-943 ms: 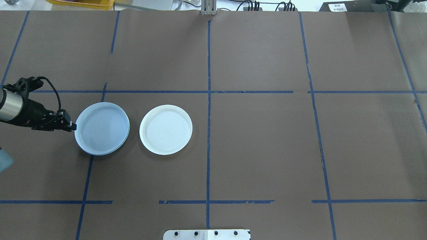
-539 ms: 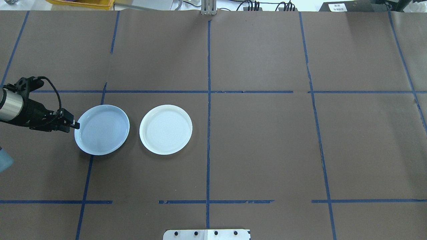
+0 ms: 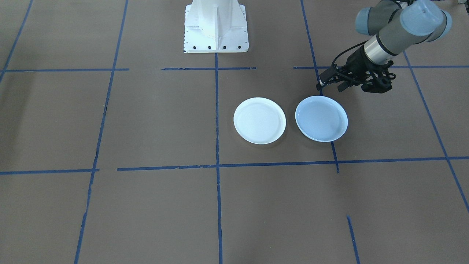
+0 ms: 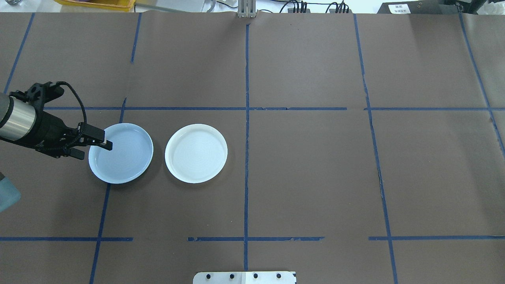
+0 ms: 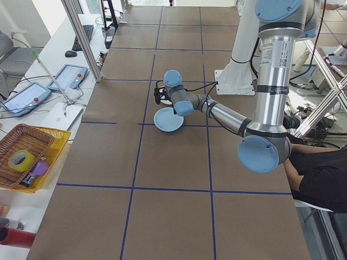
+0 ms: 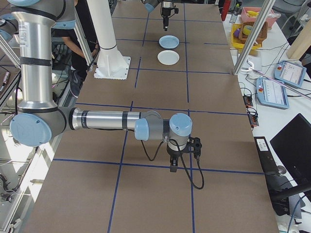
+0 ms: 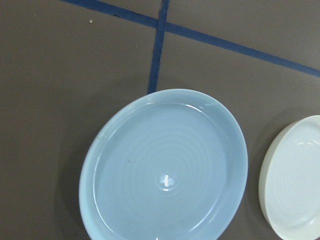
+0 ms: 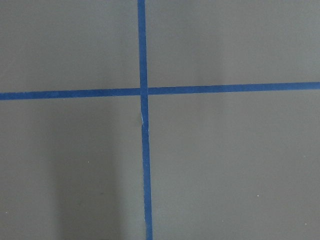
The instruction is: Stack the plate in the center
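A pale-blue plate point(image 4: 120, 153) with concentric ripples lies flat left of the table's middle; it also shows in the left wrist view point(image 7: 165, 170) and the front-facing view point(image 3: 321, 118). I cannot see what lies under this plate. A white plate point(image 4: 196, 153) sits just to its right, apart from it. My left gripper point(image 4: 96, 151) hangs open and empty above the blue plate's left rim, touching nothing. The right gripper point(image 6: 174, 166) appears only in the exterior right view, high over bare table, and whether it is open or shut I cannot tell.
Brown paper with blue tape lines point(image 4: 246, 118) covers the table. The robot's white base point(image 3: 216, 25) stands at the near edge. A yellow tray with a basket point(image 5: 27, 157) sits off the far side. A seated person point(image 5: 314, 173) is behind the robot.
The left gripper let go of the rippled blue plate, which settled flat onto a second blue plate whose rim showed beneath it. The gripper then opened wider, rose and shifted right over the rim.
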